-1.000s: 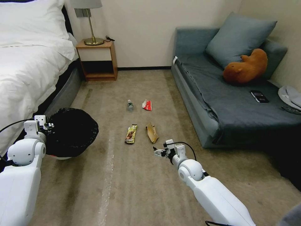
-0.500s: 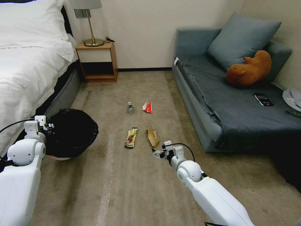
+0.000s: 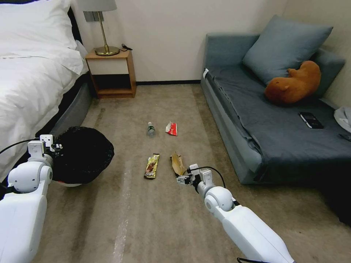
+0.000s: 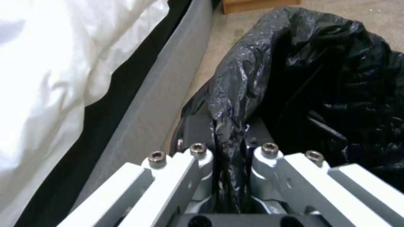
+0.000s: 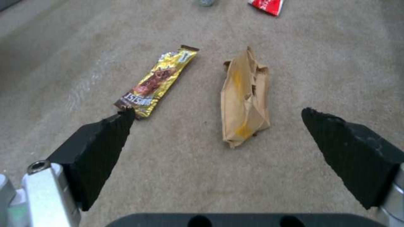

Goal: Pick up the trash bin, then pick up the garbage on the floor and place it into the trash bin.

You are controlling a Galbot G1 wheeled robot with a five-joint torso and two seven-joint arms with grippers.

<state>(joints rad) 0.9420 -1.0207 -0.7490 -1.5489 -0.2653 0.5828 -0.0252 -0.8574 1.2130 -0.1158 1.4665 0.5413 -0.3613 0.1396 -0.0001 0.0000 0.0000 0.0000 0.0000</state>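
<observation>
Head view: bin part's done, my left gripper [image 3: 55, 147] is clamped on the rim of the trash bin [image 3: 82, 153], held up beside the bed [image 3: 33, 84]. All four bits of garbage are on the carpet. My right gripper [image 3: 181, 179], fingers wide apart, hangs just short of the tan paper scrap [image 5: 244, 99], gold wrapper [image 5: 157, 81] beside it.

Just in front of the right gripper [image 3: 181, 179] lies the paper scrap [image 3: 177, 164], with the wrapper [image 3: 151, 166] to its left, the bottle [image 3: 151, 129] and the packet [image 3: 171, 128] farther ahead, and the trash bin [image 3: 83, 153] far left, at the left gripper [image 3: 55, 147].
</observation>
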